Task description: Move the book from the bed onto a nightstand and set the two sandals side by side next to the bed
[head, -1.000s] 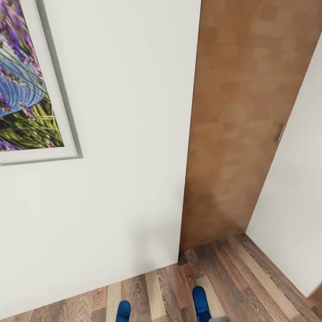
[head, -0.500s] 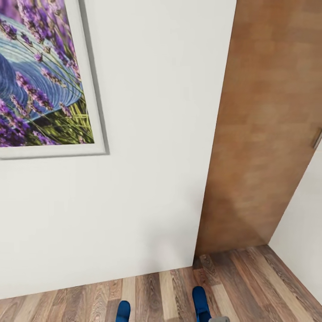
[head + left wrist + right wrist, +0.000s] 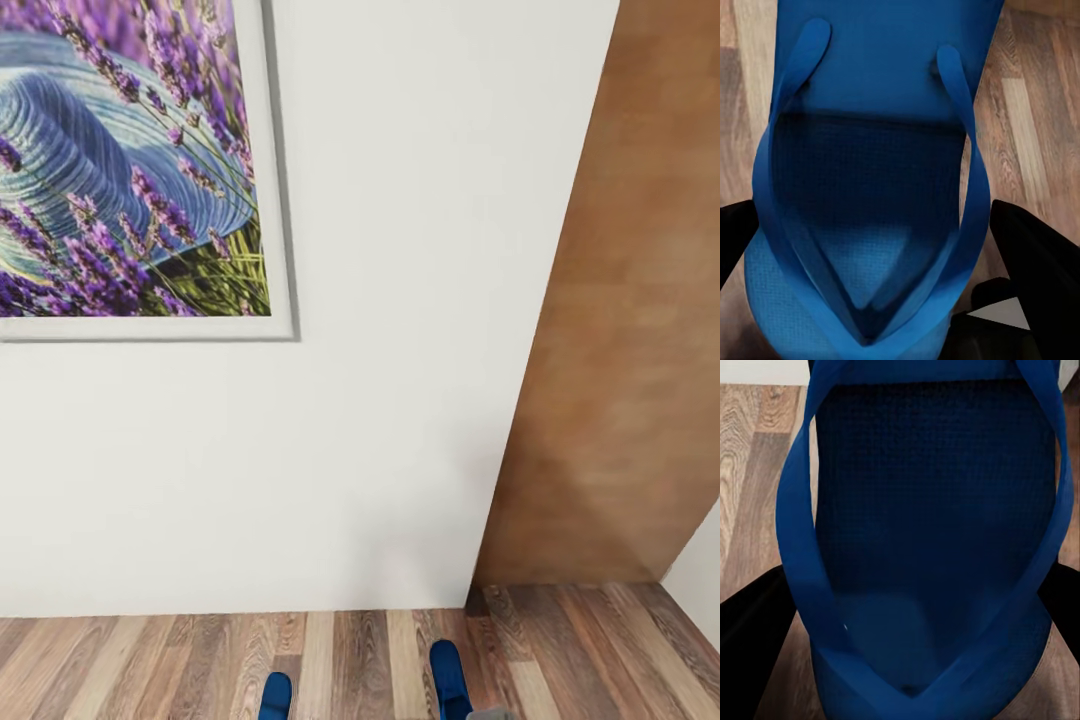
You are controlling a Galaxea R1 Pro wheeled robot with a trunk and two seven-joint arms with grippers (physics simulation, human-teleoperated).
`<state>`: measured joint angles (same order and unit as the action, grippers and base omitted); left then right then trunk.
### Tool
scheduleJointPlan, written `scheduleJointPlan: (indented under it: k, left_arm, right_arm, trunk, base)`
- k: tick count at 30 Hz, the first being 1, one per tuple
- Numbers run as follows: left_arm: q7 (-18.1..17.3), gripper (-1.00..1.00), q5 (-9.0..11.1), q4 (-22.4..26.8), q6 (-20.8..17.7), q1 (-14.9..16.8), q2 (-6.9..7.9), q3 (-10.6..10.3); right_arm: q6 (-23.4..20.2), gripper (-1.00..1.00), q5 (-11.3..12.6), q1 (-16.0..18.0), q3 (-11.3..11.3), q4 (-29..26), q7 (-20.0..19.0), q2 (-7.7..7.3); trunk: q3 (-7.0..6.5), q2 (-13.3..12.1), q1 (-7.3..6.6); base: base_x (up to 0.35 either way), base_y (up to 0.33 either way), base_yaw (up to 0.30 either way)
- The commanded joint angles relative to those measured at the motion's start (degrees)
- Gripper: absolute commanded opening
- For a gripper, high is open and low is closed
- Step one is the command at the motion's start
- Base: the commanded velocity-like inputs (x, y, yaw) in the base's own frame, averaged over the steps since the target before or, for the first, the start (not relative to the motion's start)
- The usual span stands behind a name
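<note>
— Where are the sandals?
— One in each arm. The left gripper (image 3: 881, 247) is clamped on a blue sandal (image 3: 870, 187), its dark fingers (image 3: 1039, 262) on either side of the sole. The right gripper (image 3: 907, 607) grips the other sandal (image 3: 930, 525) the same way.
— And in the head view?
— Two blue tips at the bottom edge, left sandal (image 3: 276, 696) and right one (image 3: 449, 678), over the plank floor (image 3: 150, 660). Ahead, a white wall (image 3: 400, 300), a lavender picture (image 3: 120, 160) upper left, a wooden door (image 3: 630, 380) at right.
</note>
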<state>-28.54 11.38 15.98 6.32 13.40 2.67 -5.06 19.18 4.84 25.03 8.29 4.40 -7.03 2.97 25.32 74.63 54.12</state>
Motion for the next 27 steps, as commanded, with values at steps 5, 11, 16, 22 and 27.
scheduleJointPlan:
  k: [5, 11, 16, 22, 27]
  left_arm:
    - [0.0, -1.0, 0.5, -0.1, 0.3, 0.1, 0.05, -0.5]
    - [0.0, -1.0, 0.5, -0.1, 0.3, 0.1, 0.05, -0.5]
    - [0.0, -1.0, 0.5, -0.1, 0.3, 0.1, 0.05, -0.5]
    - [0.0, -1.0, 0.5, -0.1, 0.3, 0.1, 0.05, -0.5]
    - [0.0, -1.0, 0.5, -0.1, 0.3, 0.1, 0.05, -0.5]
  right_arm:
    - [0.4, -1.0, 0.5, 0.1, 0.4, 0.3, -0.3, 0.02]
    - [0.4, -1.0, 0.5, 0.1, 0.4, 0.3, -0.3, 0.02]
    - [0.4, -1.0, 0.5, 0.1, 0.4, 0.3, -0.3, 0.02]
    - [0.4, -1.0, 0.5, 0.1, 0.4, 0.3, -0.3, 0.02]
    - [0.4, -1.0, 0.5, 0.1, 0.4, 0.3, -0.3, 0.02]
  trunk:
    - [0.06, 0.0, 0.0]
    - [0.06, 0.0, 0.0]
    - [0.06, 0.0, 0.0]
    - [0.06, 0.0, 0.0]
    - [0.06, 0.0, 0.0]
  base:
    - [0.0, 0.0, 0.29]
    - [0.0, 0.0, 0.29]
    - [0.0, 0.0, 0.291]
    - [0.0, 0.0, 0.291]
    - [0.0, 0.0, 0.291]
